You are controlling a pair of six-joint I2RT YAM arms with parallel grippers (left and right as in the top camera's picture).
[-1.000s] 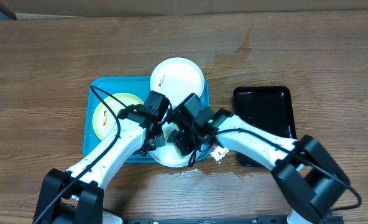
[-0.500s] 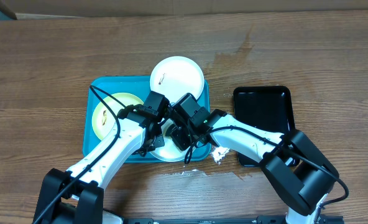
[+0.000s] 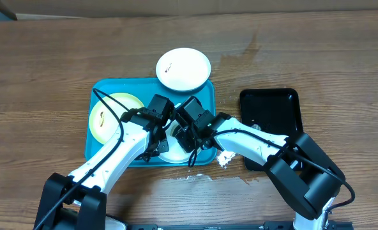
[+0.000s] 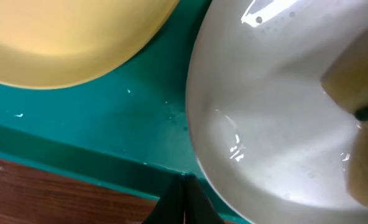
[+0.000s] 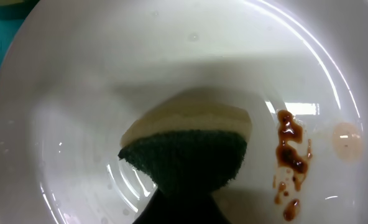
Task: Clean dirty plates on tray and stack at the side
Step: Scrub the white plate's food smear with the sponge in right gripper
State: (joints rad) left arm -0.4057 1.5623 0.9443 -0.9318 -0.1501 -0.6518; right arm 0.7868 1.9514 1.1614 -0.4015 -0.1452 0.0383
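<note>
The turquoise tray point(image 3: 101, 153) holds a pale yellow-green plate point(image 3: 112, 118) at its left and a white plate point(image 3: 173, 155) at its front right. A second white plate point(image 3: 183, 69) lies across the tray's back rim. My right gripper point(image 5: 184, 194) is shut on a green-and-yellow sponge point(image 5: 190, 146) that presses on the front white plate point(image 5: 171, 56), beside a brown smear point(image 5: 289, 152). My left gripper point(image 4: 185, 200) is shut and empty, its tips above the tray floor point(image 4: 109, 118) just beside that plate's rim point(image 4: 199, 149).
A glossy black tray point(image 3: 272, 124) sits right of the turquoise one. White specks point(image 3: 226, 158) lie on the wood between them near the front. A damp patch point(image 3: 240, 57) marks the table at the back.
The front white plate has slid back from over the front rim into the tray. The back white plate has shifted farther back. My right gripper has moved farther back with the sponge.
</note>
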